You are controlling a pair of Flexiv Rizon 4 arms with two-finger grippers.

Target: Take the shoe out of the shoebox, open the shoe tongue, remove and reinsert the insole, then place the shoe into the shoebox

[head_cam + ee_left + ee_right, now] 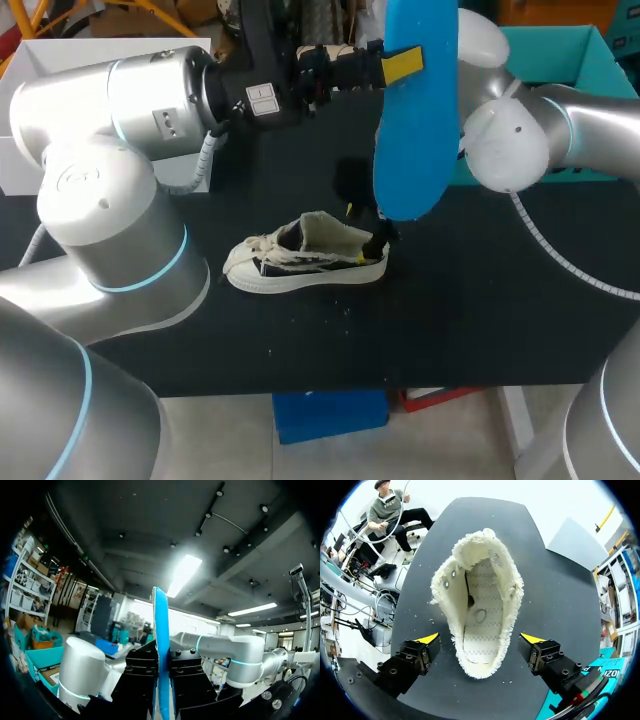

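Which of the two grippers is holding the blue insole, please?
The left gripper: it is shut on the blue insole, held up above the table, while the right gripper hangs open and empty over the shoe.

The head camera sits high behind the robot, looking down on the whole table [480, 300]. The right wrist camera looks straight down into the shoe [480, 615], close up. The left wrist camera points up along the edge of the insole [161, 655]. The head camera sees both.
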